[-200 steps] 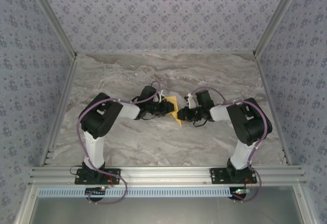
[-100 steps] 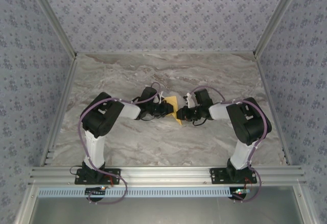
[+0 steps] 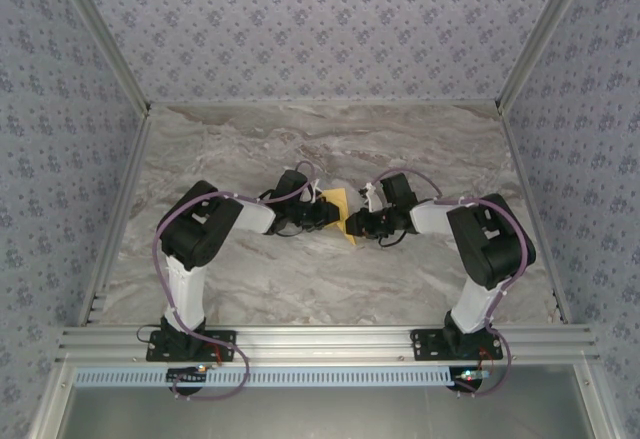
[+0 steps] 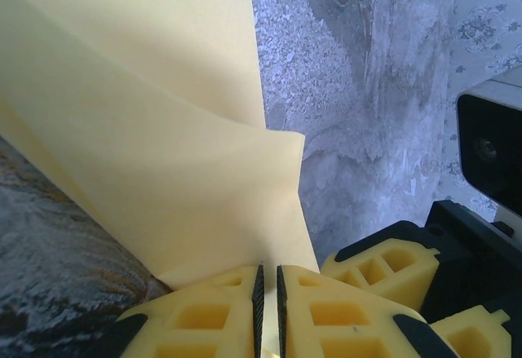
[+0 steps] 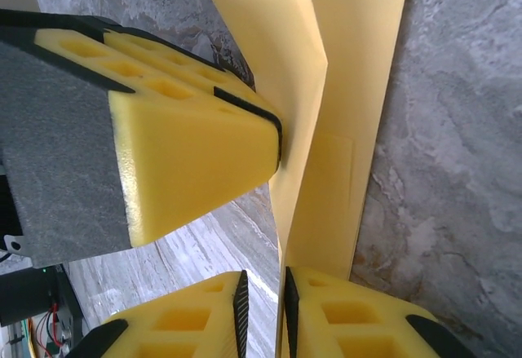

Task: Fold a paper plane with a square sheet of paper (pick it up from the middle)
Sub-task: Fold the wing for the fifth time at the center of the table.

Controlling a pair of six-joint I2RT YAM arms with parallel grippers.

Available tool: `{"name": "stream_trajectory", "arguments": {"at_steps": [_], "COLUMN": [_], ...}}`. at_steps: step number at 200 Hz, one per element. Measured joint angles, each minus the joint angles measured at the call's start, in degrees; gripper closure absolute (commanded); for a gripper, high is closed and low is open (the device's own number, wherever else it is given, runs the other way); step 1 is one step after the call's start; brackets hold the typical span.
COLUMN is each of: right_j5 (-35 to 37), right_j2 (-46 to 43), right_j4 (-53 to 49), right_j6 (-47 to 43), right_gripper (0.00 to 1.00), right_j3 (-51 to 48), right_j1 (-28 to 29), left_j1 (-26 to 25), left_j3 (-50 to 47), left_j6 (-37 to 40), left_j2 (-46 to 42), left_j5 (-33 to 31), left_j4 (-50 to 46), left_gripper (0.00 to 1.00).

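The grey marble table (image 3: pixel 330 279) lies beneath both arms, which bend inward until their hands nearly meet. Between the hands sits the folded yellow sheet of paper (image 3: pixel 338 204). The left gripper (image 4: pixel 269 280) has its pads pinched tight on the sheet's edge. The right gripper (image 5: pixel 263 289), just beside it, is slightly open at a fold.

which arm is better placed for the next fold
Left, probably: the left gripper has its jaws shut on a lifted flap of the sheet and could carry it over, while the right gripper is slightly open at another edge.
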Motion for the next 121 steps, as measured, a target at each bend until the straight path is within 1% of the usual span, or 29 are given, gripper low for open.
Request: {"name": "stream_trajectory", "arguments": {"at_steps": [25,52,95,121], "right_j5": [0.3,0.6,0.8,0.8], "right_j2": [-0.1,-0.1,1.2,1.3], "right_j4": [-0.9,-1.5,-2.0,-2.7], "right_j6": [0.0,-0.1,-0.1,-0.3], "right_gripper": [0.86,0.89,0.90,0.87], "right_j3": [0.0,0.0,0.3,0.7], "right_j1": [0.0,0.0,0.0,0.1], "left_j1": [0.0,0.0,0.0,0.0], "left_j3": [0.0,0.0,0.2,0.3], "left_j6": [0.0,0.0,0.0,0.0], "left_j2": [0.0,0.0,0.0,0.0], "left_j5": [0.0,0.0,-0.1,-0.1], "left_j4": [-0.1,-0.2,-0.6,-0.9], "left_gripper": [0.83,0.83,0.84,0.84]}}
